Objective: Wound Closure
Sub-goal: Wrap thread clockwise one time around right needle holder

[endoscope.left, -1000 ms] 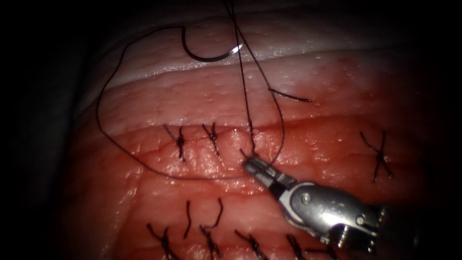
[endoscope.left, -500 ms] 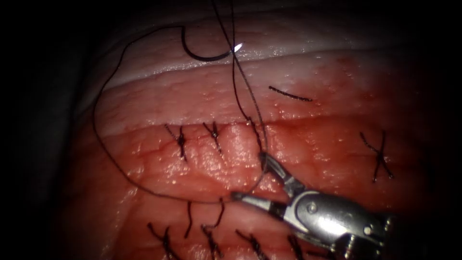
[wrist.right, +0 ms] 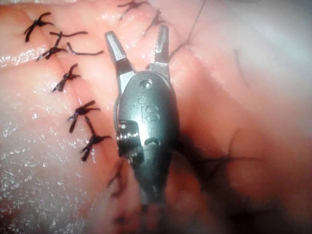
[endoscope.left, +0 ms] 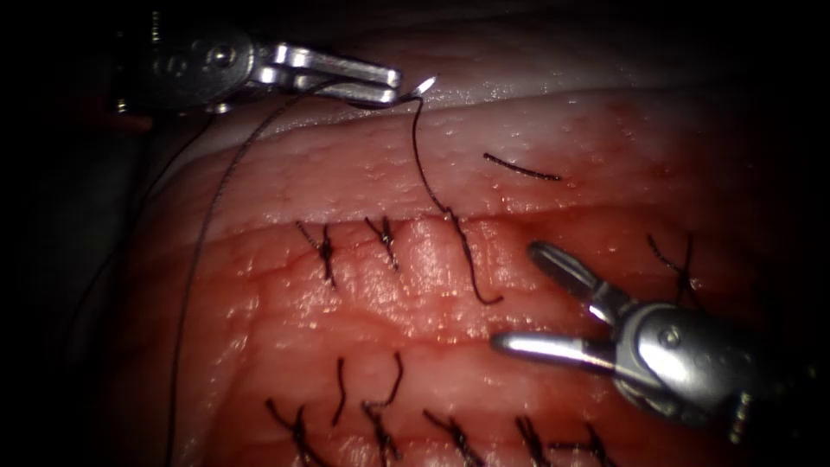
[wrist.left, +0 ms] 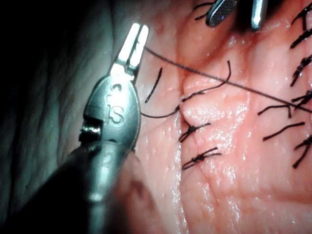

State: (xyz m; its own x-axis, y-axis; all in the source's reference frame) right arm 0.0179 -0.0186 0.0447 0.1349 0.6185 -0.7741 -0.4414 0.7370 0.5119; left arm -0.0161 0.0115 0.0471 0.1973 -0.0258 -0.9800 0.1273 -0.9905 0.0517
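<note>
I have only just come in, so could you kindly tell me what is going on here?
The left tool, jaws shut, grips the thread in front of the curved needle, which lies loose at the pale upper edge of the tissue, out of the flesh. The thread runs from there down to the newest stitch on the cut. The right tool hangs beside that stitch with jaws wide open, holding nothing. Two finished knots sit left of it.

Curved needle (endoscope.left: 406,93) at far edge of tissue (endoscope.left: 285,303), out of the flesh, lying loose. Dark thread (endoscope.left: 430,186) running down to newest stitch (endoscope.left: 467,259) on the cut, tail curling right.
</note>
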